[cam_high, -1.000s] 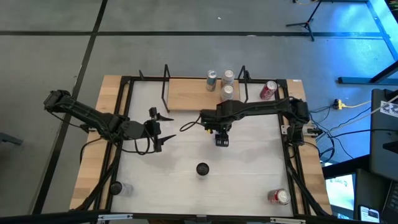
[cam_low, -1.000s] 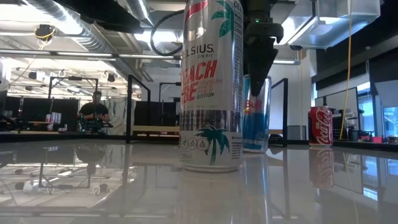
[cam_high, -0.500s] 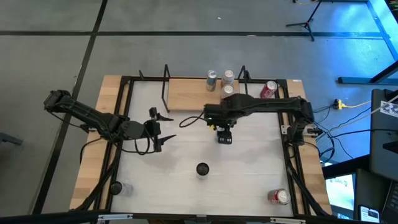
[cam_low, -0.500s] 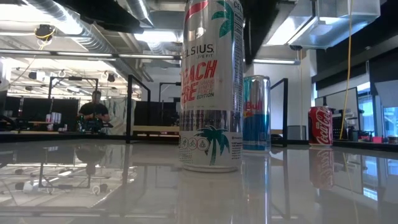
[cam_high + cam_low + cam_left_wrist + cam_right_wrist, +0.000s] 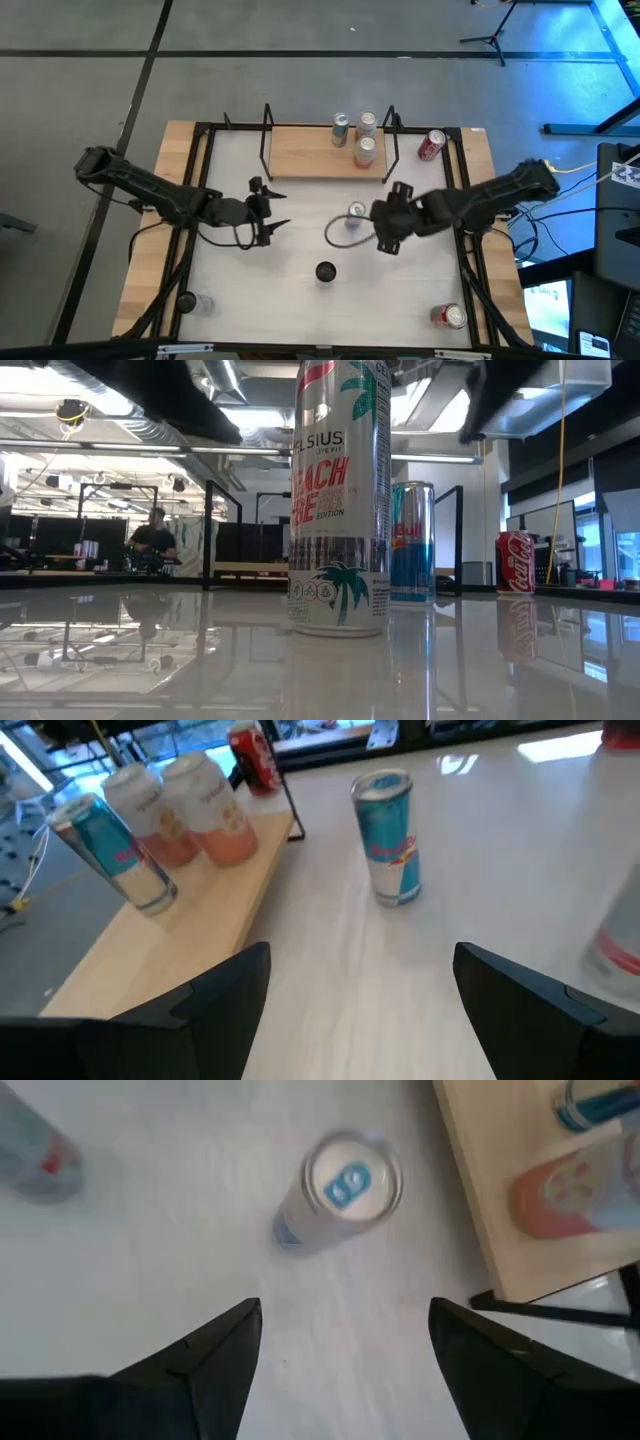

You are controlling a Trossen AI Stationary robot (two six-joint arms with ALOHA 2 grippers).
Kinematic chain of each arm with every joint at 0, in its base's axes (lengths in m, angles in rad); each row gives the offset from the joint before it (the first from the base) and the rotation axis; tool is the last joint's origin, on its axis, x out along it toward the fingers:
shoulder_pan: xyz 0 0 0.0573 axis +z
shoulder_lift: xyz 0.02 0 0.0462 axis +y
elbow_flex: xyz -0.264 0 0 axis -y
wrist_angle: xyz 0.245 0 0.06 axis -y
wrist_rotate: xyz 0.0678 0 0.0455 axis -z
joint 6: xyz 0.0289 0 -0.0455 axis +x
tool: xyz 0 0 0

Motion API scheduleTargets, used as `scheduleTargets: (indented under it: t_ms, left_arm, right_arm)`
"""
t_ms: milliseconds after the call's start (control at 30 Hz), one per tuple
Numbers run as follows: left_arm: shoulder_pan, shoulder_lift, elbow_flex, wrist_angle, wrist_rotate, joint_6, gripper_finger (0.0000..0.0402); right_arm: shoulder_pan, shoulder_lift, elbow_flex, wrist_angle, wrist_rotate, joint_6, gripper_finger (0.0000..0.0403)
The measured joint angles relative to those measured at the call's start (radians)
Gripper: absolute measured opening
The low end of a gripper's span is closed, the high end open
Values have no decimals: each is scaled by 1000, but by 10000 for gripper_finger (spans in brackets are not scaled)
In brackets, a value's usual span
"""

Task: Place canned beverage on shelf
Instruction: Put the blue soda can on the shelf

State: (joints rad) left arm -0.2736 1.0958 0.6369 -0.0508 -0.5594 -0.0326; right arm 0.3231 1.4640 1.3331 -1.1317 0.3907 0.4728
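Observation:
The light-wood shelf (image 5: pixel 310 152) stands at the table's far edge with three cans (image 5: pixel 365 150) upright on its right part. A blue canned beverage (image 5: pixel 356 212) stands upright on the white table in front of it, and shows in the left wrist view (image 5: pixel 390 840) and from above in the right wrist view (image 5: pixel 345 1188). My right gripper (image 5: pixel 383 230) hangs open just right of and above this can (image 5: pixel 345 1310). My left gripper (image 5: pixel 275 208) is open to the can's left, pointing toward it (image 5: pixel 360 955).
A tall white can (image 5: pixel 325 271) stands nearer the front (image 5: pixel 340 510). A red can (image 5: pixel 431 145) stands right of the shelf. Two more cans stand near the front corners (image 5: pixel 190 302) (image 5: pixel 450 316). The shelf's black uprights (image 5: pixel 266 140) rise at both ends.
My right gripper has risen from over the blue can and swung back toward the table's right edge, turning as it went; the can stays standing where it was. My left gripper has edged a little toward the can.

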Motion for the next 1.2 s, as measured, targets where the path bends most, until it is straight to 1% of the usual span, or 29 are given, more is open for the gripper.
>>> scheduleTargets:
  t_ms: [67,200,267,400,467,567,800,867,967,1067,1200]
  left_arm:
    - [23,45,0,51,14,0,305]
    - [71,138,0,148,130,0,305]
    - [93,187,0,208,160,-1,305]
    - [140,298,0,331,185,-3,305]
    - [161,350,0,392,186,-3,305]
    - [191,420,0,478,186,-2,305]
    - [256,547,0,661,193,18,305]
    - [272,574,0,723,229,35,305]
    - [288,604,0,794,270,43,305]
    - [302,620,10,827,284,43,305]
    - [300,664,75,828,280,68,305]
  right_arm:
    - [24,-41,-120,93,49,34,282]
    - [39,-83,-317,289,73,74,282]
    - [38,-86,-394,415,78,76,282]
    - [36,-85,-522,674,81,60,282]
    - [35,-83,-563,750,80,21,282]
    - [35,-83,-581,777,85,-6,282]
    - [35,-83,-582,788,223,-7,282]
    - [35,-79,-582,790,246,-7,282]
    - [35,-65,-582,791,247,-7,282]
    - [35,-40,-582,794,248,-7,282]
    - [35,0,-582,802,272,-13,282]
